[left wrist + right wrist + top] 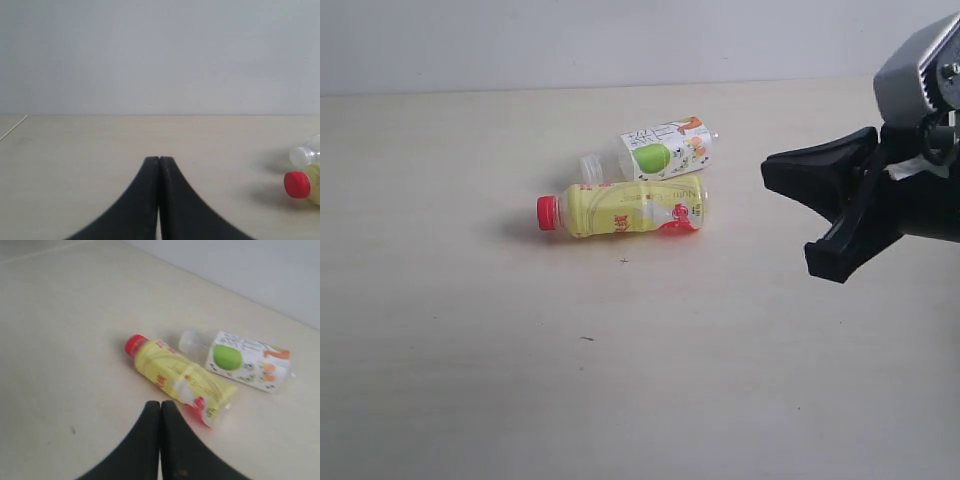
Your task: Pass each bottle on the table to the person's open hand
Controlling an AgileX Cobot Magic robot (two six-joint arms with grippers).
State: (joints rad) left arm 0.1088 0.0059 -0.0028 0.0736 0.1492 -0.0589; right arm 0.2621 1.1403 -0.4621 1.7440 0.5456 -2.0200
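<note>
Bottles, two of them, lie on their sides near the middle of the table [470, 380]. The yellow bottle [625, 208] has a red cap [548, 213], red print along its body and a red patch at its base end. Its plastic is smooth and undented towards that end, which the right wrist view shows most plainly [182, 382]. The apple bottle [668, 148] is clear, with a white label that carries a green apple and some orange marks, and its clear cap [590, 165] is see-through. It lies just behind the yellow bottle, tilted so that its base end angles away. Both caps point to the left of the exterior view. The two lie just beside each other; whether they touch cannot be told.

The right gripper [775, 172] is black, hangs at the right of the exterior view and stands well apart from both bottles. Its fingers are pressed together on nothing, as its own wrist view shows [160, 405].

The left gripper [159, 161] is likewise pressed together on nothing. Its wrist view catches only the red cap [297, 184] and the clear cap [302, 156] at the picture's edge.

The table is pale beige with a few dark specks [624, 261]. A plain grey wall [620, 40] stands behind it.
</note>
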